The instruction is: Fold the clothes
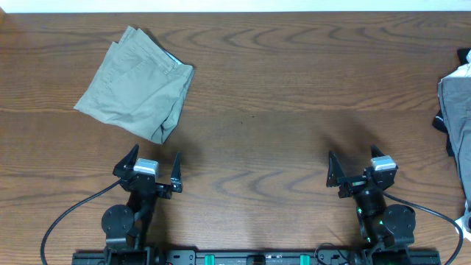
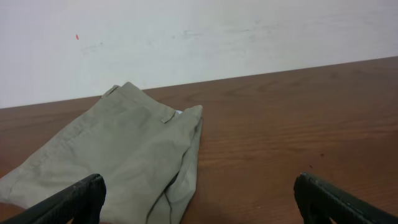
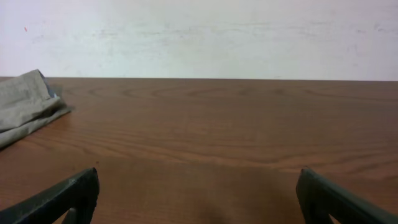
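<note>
A folded khaki-beige pair of shorts (image 1: 136, 85) lies at the far left of the table; it also shows in the left wrist view (image 2: 118, 149) and at the left edge of the right wrist view (image 3: 25, 102). A medium-grey garment (image 1: 458, 110) lies in a pile at the right edge, partly cut off by the frame. My left gripper (image 1: 156, 152) (image 2: 199, 199) is open and empty, just in front of the khaki shorts. My right gripper (image 1: 353, 152) (image 3: 199, 186) is open and empty over bare wood, left of the grey pile.
The brown wooden table (image 1: 280, 96) runs to a white wall at the back. A dark piece of clothing (image 1: 464, 57) sits at the top of the right-hand pile. Cables trail from both arm bases at the front edge.
</note>
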### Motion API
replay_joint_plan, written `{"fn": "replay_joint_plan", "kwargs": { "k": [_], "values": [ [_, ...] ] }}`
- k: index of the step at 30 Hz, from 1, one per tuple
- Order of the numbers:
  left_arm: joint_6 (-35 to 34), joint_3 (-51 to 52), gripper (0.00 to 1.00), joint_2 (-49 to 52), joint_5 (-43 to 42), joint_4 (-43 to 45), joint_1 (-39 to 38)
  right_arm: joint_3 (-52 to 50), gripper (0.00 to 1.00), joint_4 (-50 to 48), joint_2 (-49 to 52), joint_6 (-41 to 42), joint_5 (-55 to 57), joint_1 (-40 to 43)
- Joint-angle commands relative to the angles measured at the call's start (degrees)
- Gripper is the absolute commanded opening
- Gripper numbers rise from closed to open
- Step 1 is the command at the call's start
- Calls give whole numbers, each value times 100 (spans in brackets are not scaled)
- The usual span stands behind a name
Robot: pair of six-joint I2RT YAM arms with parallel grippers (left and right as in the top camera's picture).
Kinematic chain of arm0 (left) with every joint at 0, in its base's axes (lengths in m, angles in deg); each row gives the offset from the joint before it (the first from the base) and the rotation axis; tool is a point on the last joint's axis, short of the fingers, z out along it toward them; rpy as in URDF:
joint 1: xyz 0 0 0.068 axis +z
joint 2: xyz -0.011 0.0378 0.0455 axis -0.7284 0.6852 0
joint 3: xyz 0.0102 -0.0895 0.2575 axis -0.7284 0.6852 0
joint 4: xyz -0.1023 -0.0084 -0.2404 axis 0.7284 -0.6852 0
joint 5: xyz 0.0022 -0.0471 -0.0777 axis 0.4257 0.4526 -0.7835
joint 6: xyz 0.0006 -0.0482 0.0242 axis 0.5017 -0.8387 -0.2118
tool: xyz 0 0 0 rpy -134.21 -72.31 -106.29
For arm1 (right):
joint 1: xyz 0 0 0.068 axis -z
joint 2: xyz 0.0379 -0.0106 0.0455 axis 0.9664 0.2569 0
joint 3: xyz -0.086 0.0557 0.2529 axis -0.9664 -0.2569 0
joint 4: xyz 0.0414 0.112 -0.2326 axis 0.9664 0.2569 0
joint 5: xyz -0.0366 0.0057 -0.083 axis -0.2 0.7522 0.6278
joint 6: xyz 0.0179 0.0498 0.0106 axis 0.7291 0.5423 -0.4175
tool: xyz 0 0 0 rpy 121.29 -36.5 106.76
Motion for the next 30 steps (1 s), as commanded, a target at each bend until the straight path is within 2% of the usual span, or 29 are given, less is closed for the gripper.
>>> {"fn": "replay_joint_plan", "kwargs": {
  "k": [1,30],
  "values": [
    [33,170,98,-35,13,-66,-20,-28,99,-13,-20,70,-44,-4],
    [35,170,98,-35,15,-4,-20,-28,99,-13,-20,70,-44,-4]
  ]
}}
